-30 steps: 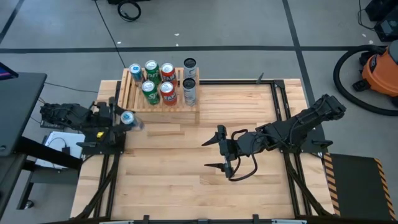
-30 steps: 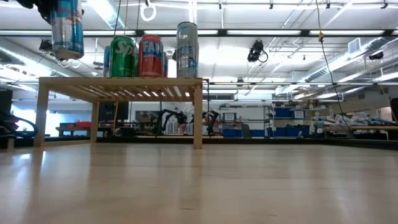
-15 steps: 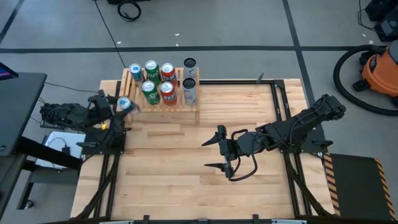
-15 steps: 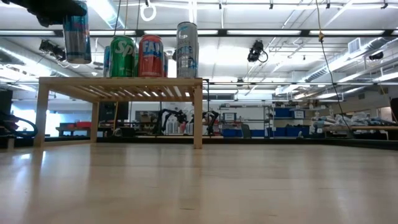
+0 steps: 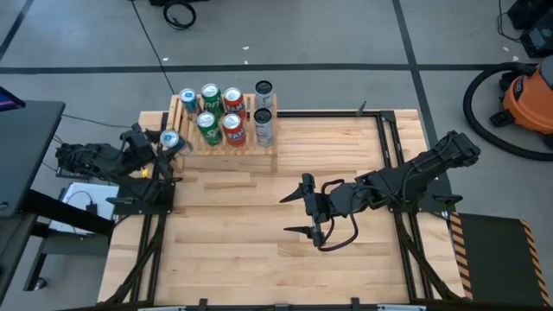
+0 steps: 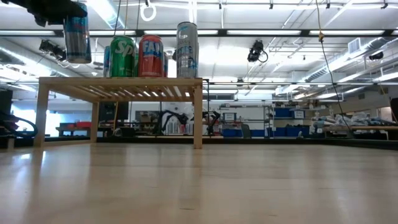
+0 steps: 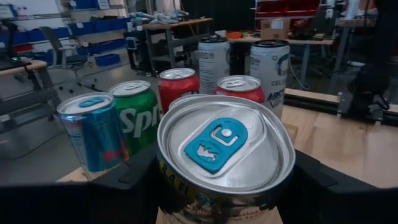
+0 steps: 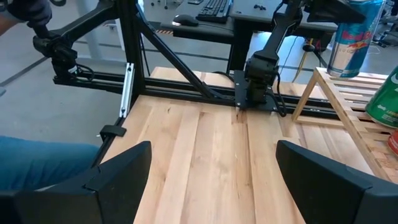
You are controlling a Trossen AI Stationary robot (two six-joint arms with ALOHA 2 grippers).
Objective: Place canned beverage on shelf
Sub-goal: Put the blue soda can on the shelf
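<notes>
The shelf is a low light-wood slatted rack at the table's far left, and several cans stand on it, among them a blue, a green and a red one. My left gripper is shut on a blue-topped can at the shelf's near left corner. In the low view the can hangs upright, its bottom above the level of the shelf top. My right gripper is open and empty over the table's middle. My left gripper pinches the can's upper side wall, just below the rim, between its two fingers. The fingers come level from the table's left side. The can stands upright in the hold, lifted clear, its lid up.
Black frame rails run along the table's right and left sides. Bare wood lies in front of the shelf. The shelf's near left slats are free of cans. An orange vacuum stands on the floor at the far right.
My left gripper has carried the can toward the table's far edge, up to the shelf's near left corner, most of it in the first half second. The can has stayed upright and clear. My right gripper has kept still.
</notes>
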